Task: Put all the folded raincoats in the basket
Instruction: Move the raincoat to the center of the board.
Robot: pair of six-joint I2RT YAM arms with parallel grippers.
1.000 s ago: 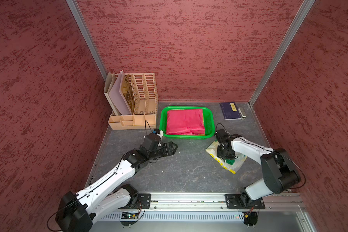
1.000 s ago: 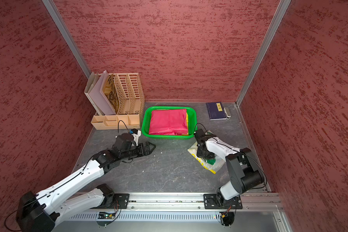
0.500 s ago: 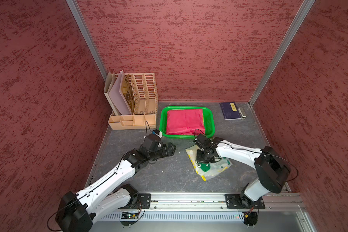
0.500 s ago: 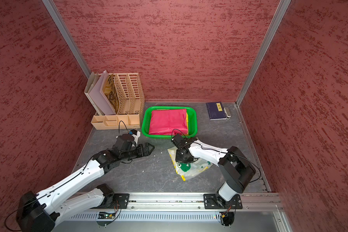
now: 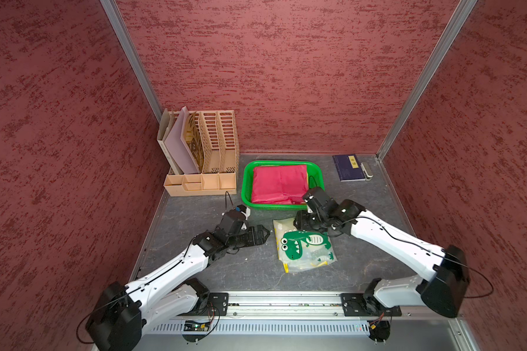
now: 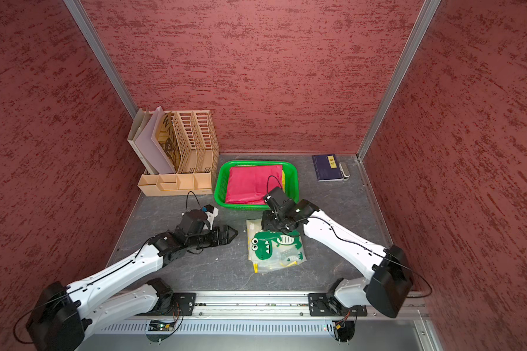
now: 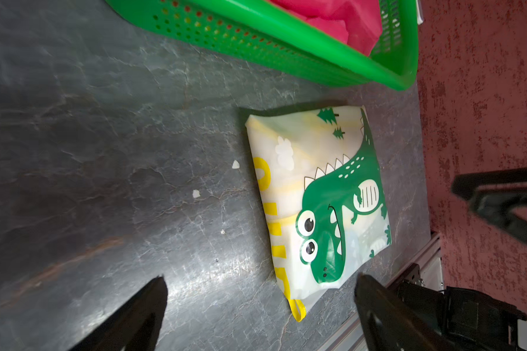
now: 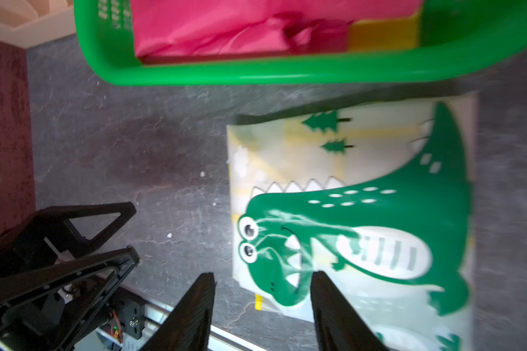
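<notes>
The raincoat (image 5: 303, 247) lies on the worktop (image 5: 189, 218) beside the basket (image 5: 274, 207), not yet in; left gripper (image 5: 264, 235) and right gripper (image 8: 262, 282) gape empty.

The folded raincoat (image 7: 317, 206) (dinosaur print) lies flat near the green basket (image 7: 256, 42).

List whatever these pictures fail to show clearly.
- Right claw: in both top views its own wrist hides the tips; contact with the raincoat unclear.
- Yellow item in the basket: mostly covered by the pink bundle.
- Blue book label: too small in both top views.
- Right wrist view: motion blur smears the raincoat print.
</notes>
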